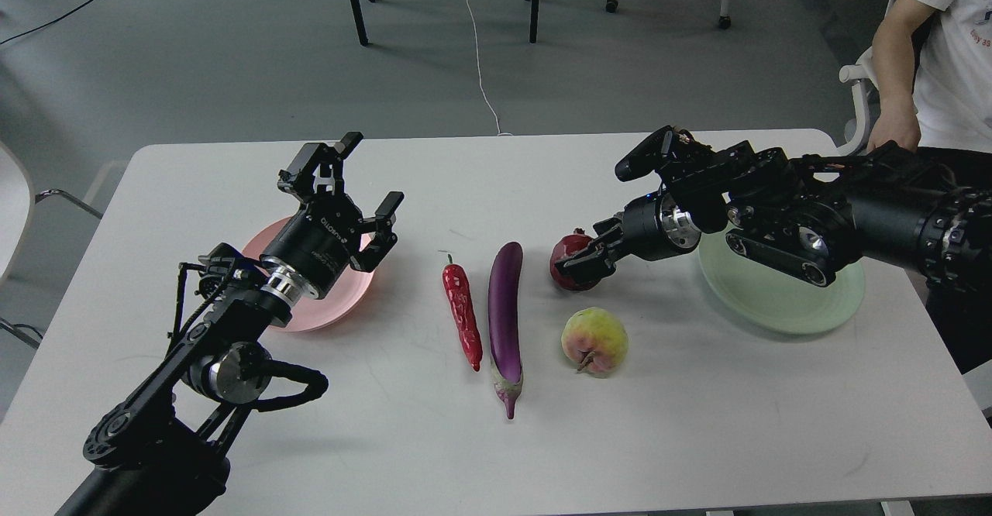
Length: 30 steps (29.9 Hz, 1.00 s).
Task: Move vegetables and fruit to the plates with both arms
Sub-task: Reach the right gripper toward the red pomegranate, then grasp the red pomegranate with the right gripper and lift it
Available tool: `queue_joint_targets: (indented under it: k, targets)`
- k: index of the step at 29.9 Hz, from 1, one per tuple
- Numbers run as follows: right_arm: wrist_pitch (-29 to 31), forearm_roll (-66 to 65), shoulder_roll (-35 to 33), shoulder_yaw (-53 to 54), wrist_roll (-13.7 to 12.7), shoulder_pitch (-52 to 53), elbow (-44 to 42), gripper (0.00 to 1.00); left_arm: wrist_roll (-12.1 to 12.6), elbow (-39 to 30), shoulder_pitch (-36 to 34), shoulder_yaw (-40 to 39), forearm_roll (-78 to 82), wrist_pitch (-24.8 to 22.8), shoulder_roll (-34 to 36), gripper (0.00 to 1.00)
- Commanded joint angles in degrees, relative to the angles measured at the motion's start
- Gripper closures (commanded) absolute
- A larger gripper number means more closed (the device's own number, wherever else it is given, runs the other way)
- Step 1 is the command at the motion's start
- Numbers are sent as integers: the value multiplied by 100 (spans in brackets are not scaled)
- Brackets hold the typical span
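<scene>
Chili (pixel 462 316) left of eggplant (pixel 505 316), fruit (pixel 594 341) right.

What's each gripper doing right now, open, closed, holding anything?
Left gripper: open, empty, above the pink plate.
Right gripper: at the pomegranate; whether it is shut on it cannot be told.

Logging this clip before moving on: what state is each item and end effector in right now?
Left end effector: open, empty, raised over the pink plate.
Right end effector: at the pomegranate, grasp unclear.
Pomegranate: on the table.
Chili pepper: lying on the table.
Eggplant: lying on the table.
Yellow-green fruit: on the table.
Pink plate: empty.
Green plate: empty.
</scene>
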Motion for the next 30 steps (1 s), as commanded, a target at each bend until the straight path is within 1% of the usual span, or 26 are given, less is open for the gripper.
queue_joint_targets:
  k: [1, 5, 8, 10, 13, 14, 15, 18, 19, 21, 23, 25, 30]
  targets:
    - [-34, 0, 72, -51, 0, -42, -64, 2, -6, 7, 0, 7, 0, 0, 26, 2]
    - [-60, 0, 72, -77, 0, -103, -99, 2, -6, 7, 9, 7, 0, 0, 26, 2]
    - [-253, -18, 72, -138, 0, -139, -108, 3, 3, 7, 9, -2, 0, 0, 18, 2]
    - [-394, -18, 90, -287, 0, -139, -108, 6, 3, -2, 9, -11, 0, 0, 17, 2]
    - [-447, -18, 125, -420, 0, -139, -126, 10, 3, 7, 9, -2, 0, 0, 17, 2]
    - [-447, -18, 125, -420, 0, -139, -126, 14, 3, 7, 9, -2, 0, 0, 17, 2]
    - [-447, -18, 125, -429, 0, -139, -126, 22, 3, -2, 9, -2, 0, 0, 17, 2]
    - [-447, -18, 125, -429, 0, -139, -117, 41, 3, 7, 9, -2, 0, 0, 17, 2]
    - [-447, -18, 125, -429, 0, -139, -117, 46, 3, -2, 9, -2, 0, 0, 26, 2]
    - [-447, -18, 125, -420, 0, -104, -108, 51, 3, 7, 9, -2, 0, 0, 26, 2]
    - [-447, -18, 116, -420, 0, -51, -91, 53, 3, 7, 9, -2, 0, 0, 26, 2]
    - [-447, -18, 55, -420, 0, 63, -47, 53, 3, -2, 9, -2, 0, 0, 18, 2]
    - [-447, -9, -550, -420, 0, 616, 313, 53, 3, 7, 9, -2, 0, 0, 26, 2]
